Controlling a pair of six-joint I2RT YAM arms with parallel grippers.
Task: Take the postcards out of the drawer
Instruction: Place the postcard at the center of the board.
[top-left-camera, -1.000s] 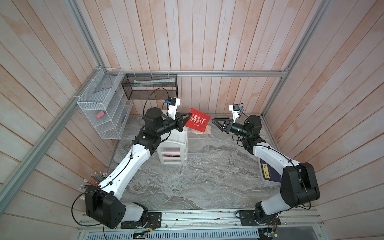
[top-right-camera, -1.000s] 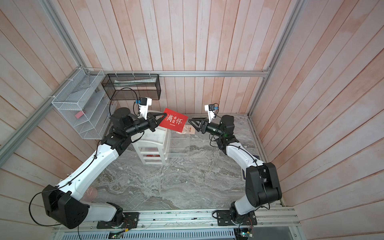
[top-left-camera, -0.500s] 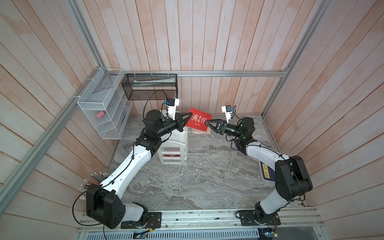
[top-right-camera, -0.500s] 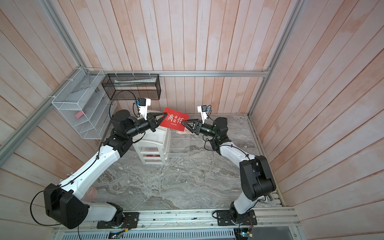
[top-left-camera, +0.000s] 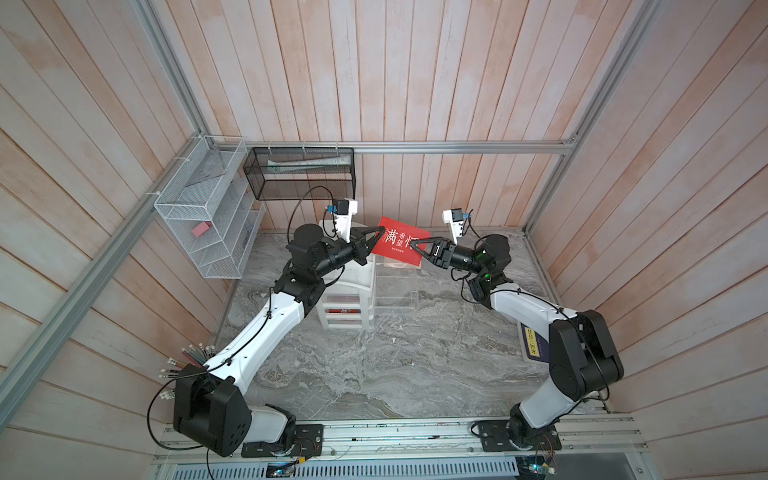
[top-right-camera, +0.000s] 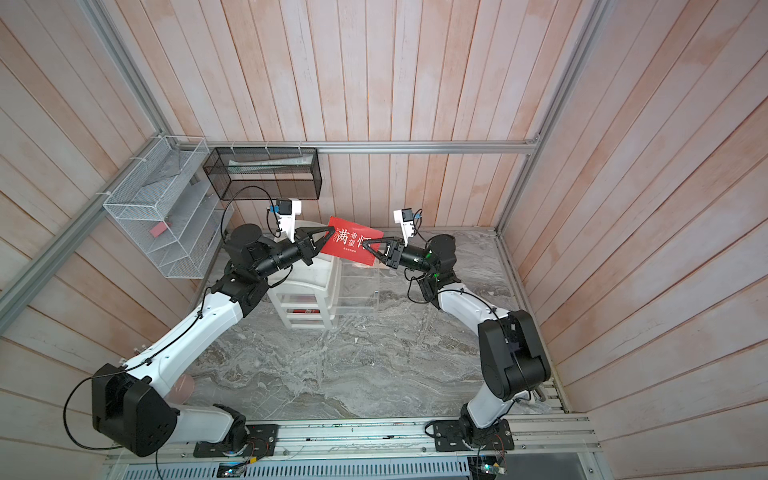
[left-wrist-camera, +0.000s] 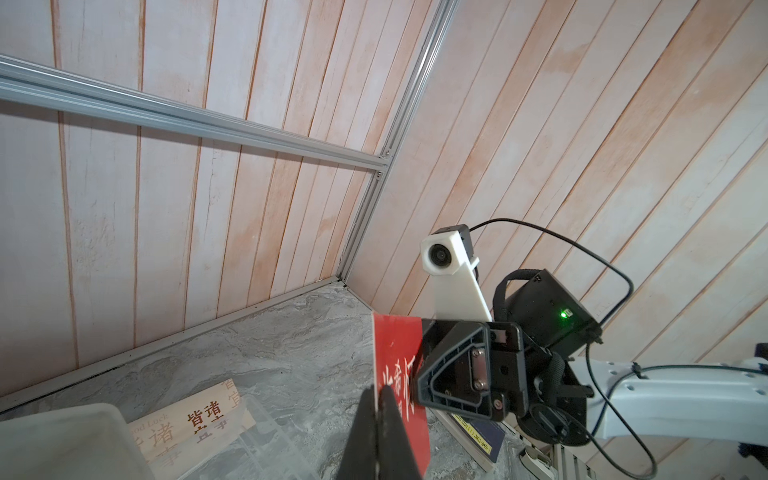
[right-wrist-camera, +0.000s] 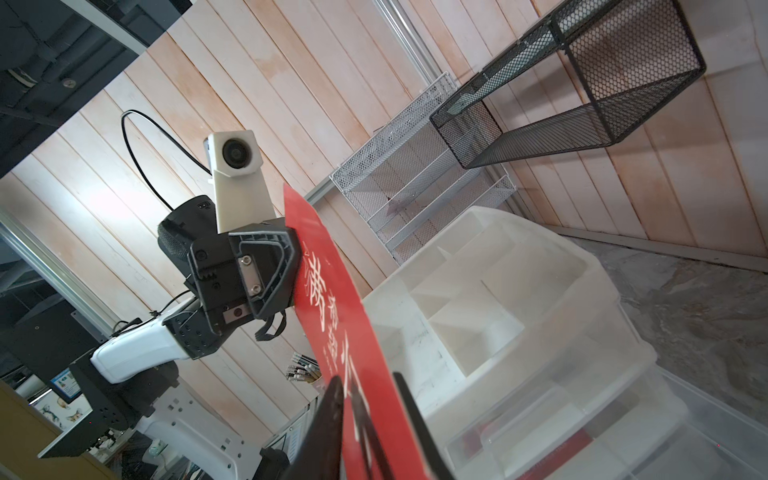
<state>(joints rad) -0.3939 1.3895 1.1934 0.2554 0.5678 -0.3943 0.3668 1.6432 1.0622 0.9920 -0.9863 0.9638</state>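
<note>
Left claw (top-left-camera: 379, 232) is clamped tight on one short edge of a red postcard (top-left-camera: 400, 246) with white Chinese characters. It holds the card in the air just above the white drawer unit (top-left-camera: 347, 320), up off the bench (top-left-camera: 374, 374). In the left wrist view its two fingers (left-wrist-camera: 361, 436) meet with only the card between them.

Right claw (top-left-camera: 413, 246) reaches in from the side away from the drawer unit, and its jaws stand narrow on either side of the card's opposite end. The right wrist view shows the card running between them, but I cannot tell whether they press it.

One clear drawer (top-left-camera: 395, 297) stands pulled out of the drawer unit. A beige postcard (left-wrist-camera: 195, 419) with dark characters lies flat on the bench just beside the drawer unit. A second red card (top-left-camera: 343, 310) shows through a lower drawer front. A navy booklet (top-left-camera: 531, 345) lies well apart from the drawer unit, under the right arm.
</note>
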